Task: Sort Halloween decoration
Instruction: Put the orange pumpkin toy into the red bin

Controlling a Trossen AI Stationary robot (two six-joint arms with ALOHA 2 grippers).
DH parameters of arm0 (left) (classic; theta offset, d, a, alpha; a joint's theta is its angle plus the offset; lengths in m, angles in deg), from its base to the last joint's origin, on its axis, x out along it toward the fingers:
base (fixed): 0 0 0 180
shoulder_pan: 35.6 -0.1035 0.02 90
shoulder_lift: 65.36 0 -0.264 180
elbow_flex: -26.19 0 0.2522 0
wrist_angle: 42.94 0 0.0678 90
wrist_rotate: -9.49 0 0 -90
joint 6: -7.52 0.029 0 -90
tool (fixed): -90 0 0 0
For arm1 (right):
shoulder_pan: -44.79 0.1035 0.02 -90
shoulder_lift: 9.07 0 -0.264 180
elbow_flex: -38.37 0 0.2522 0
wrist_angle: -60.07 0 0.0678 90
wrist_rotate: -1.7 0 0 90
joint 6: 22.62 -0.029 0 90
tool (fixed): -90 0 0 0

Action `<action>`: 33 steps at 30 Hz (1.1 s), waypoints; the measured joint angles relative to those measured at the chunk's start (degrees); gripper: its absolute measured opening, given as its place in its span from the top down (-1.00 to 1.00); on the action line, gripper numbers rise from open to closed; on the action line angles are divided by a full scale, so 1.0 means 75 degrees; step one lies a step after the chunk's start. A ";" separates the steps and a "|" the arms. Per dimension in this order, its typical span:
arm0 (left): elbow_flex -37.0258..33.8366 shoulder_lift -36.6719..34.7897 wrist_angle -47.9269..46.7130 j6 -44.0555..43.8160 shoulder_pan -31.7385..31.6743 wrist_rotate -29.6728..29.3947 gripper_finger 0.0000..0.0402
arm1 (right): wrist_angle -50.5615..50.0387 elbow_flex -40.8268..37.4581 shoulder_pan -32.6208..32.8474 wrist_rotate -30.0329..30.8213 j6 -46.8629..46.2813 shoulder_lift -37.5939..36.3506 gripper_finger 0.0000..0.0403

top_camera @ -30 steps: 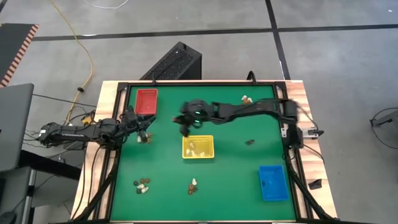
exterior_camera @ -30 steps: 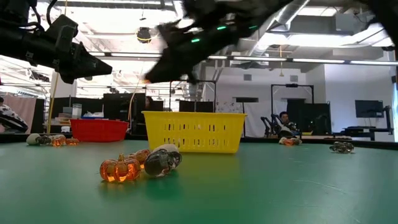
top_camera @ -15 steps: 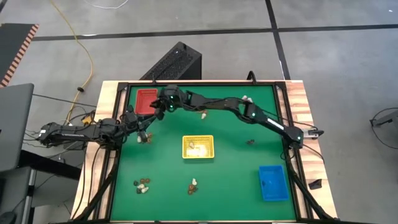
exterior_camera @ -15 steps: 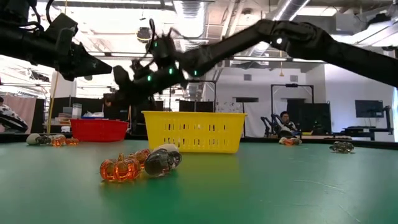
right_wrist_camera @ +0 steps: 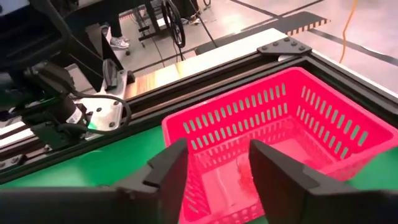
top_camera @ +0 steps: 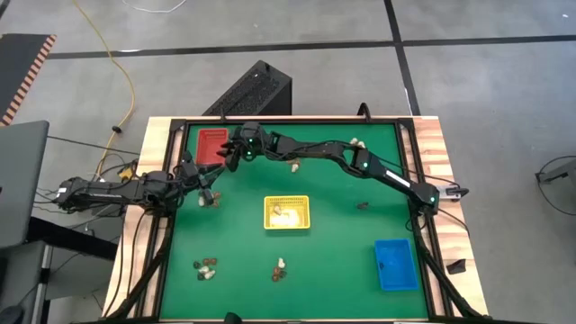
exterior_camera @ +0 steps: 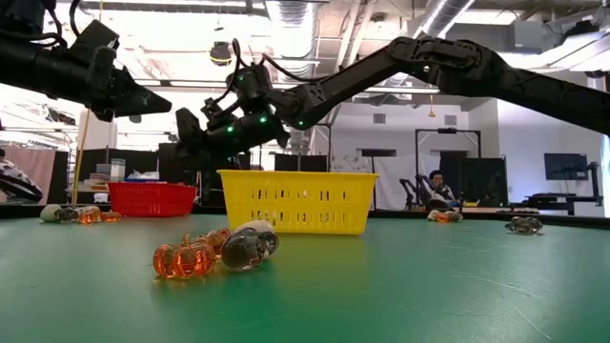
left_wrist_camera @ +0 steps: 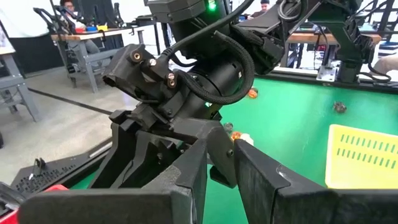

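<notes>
1. The right arm is reaching across the far side of the green desk [top_camera: 342, 234], with the right gripper [top_camera: 229, 153] hanging over the near edge of the red tray [top_camera: 212, 146] in the far left corner.
2. In the right wrist view, the right fingers [right_wrist_camera: 168, 171] are standing apart with nothing between them, and the red tray [right_wrist_camera: 292, 134] is lying just beyond them; something pale is lying on its floor, too blurred to tell what.
3. The left gripper [top_camera: 203, 185] is hovering at the left side of the desk, just in front of the red tray and close to the right gripper.
4. In the left wrist view, the left fingers [left_wrist_camera: 261, 177] are standing only a narrow gap apart; I cannot tell whether anything is pinched between them.
5. The Halloween decoration is lying in scattered small groups: a cluster [top_camera: 206, 266] near the front left, a small pile [top_camera: 280, 266] at front centre, pieces near the left gripper [top_camera: 212, 201], some at the far edge [top_camera: 356, 142], one beside the right arm [top_camera: 294, 165], and a dark piece [top_camera: 362, 205] right of centre.
6. The yellow tray [top_camera: 287, 212] is sitting mid-desk, holding pale pieces [top_camera: 281, 212].
7. The blue tray [top_camera: 394, 264] is sitting at the front right.
8. In the low view, orange pumpkins [exterior_camera: 186, 258] and a pale, rounded trinket [exterior_camera: 248, 245] are resting together in front of the yellow tray [exterior_camera: 298, 202].
</notes>
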 joint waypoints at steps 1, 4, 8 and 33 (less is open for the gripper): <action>0.0000 0.0000 -0.0007 -0.0008 0.0003 0.0001 0.65 | -0.0042 0.0000 -0.0003 -0.0003 0.0003 0.0000 -0.10; 0.0003 0.0000 -0.0086 -0.0111 0.0000 0.0003 0.65 | -0.0637 -0.0006 -0.0078 -0.0224 0.0013 -0.0177 -0.18; 0.0003 0.0000 -0.0434 -0.0338 0.0000 0.0075 0.65 | -0.2570 -0.0005 -0.0198 -0.0459 0.0451 -0.1046 -0.19; 0.1690 0.2759 -0.4817 -0.4217 0.0287 0.0978 0.65 | -0.6992 -0.6113 0.3311 0.5163 0.0244 -0.7843 -0.08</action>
